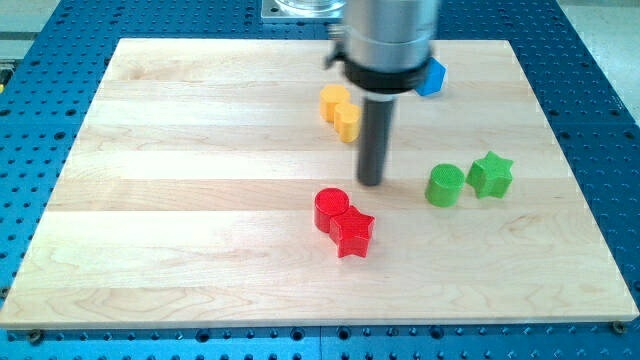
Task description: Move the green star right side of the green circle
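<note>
On the wooden tabletop (pixel 200 200), my tip (pixel 371 183), a bare rod with no fingers to part or close, touches nothing, with the green circle (pixel 445 185) at its three o'clock and the green star (pixel 490 174) just beyond, one point up, no long axis.
</note>
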